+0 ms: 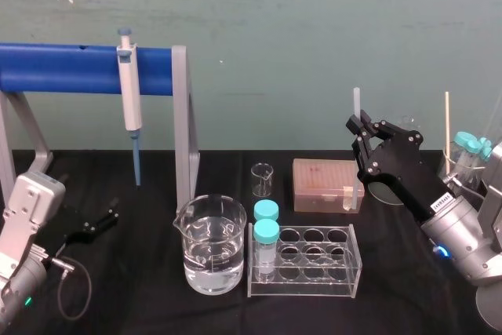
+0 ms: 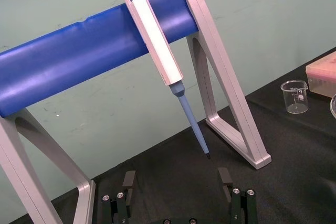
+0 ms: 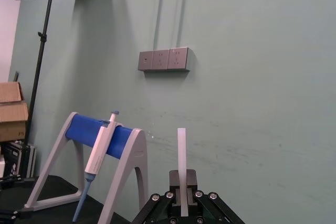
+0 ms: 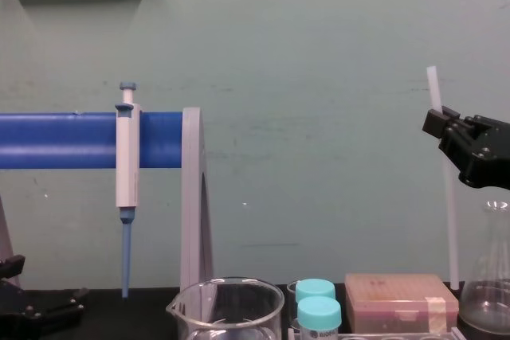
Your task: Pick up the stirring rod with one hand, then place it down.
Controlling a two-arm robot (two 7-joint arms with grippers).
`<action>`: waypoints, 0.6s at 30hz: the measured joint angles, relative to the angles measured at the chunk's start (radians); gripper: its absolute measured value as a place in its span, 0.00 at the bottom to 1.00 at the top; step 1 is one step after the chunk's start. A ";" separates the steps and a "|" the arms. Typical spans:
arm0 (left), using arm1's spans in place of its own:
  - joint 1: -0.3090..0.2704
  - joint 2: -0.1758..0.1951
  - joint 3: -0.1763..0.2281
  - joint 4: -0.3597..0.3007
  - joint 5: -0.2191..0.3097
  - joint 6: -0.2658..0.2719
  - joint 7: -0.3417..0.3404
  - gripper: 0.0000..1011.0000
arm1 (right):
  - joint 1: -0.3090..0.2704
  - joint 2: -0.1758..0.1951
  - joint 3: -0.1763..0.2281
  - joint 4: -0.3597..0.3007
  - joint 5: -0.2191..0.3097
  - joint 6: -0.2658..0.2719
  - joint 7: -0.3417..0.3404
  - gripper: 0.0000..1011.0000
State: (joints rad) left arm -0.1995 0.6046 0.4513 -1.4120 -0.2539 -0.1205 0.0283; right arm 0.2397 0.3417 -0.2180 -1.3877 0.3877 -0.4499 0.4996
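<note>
I see the right gripper [image 1: 362,132] pinching the stirring rod [image 4: 451,220] upright, its lower end near the pink box [image 1: 318,182]. The left gripper [image 1: 94,223] sits parked at table left, fingers spread.

There is one blue-barred stand with grey legs [image 1: 63,68], and one white-and-blue pipette [image 1: 130,100] hangs on it. The black tabletop [image 1: 141,288] carries two clear glass beakers, a large one [image 1: 210,256] and a small one [image 1: 262,180]. It also holds one clear plastic rack [image 1: 314,272] with two teal-capped vials [image 1: 266,211] [image 1: 267,245], and one pinkish lidded box [image 1: 325,184]. There is one translucent white stirring rod [image 1: 356,107] and one thin wooden stick [image 1: 447,127]. Near the tabletop's right edge stand one clear flask [image 4: 490,292] and two more teal-capped containers [image 1: 466,140] [image 1: 484,147]. There are two black grippers, the left gripper [image 1: 98,221] and the right gripper [image 1: 365,135]. The wall bears three grey sockets [image 3: 163,60].
</note>
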 joint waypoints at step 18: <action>0.000 0.000 0.000 0.000 0.000 0.000 0.000 0.99 | 0.000 0.000 0.000 0.000 0.000 0.000 0.000 0.07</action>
State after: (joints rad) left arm -0.1995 0.6047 0.4514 -1.4120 -0.2539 -0.1205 0.0283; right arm 0.2398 0.3416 -0.2180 -1.3877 0.3877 -0.4499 0.4996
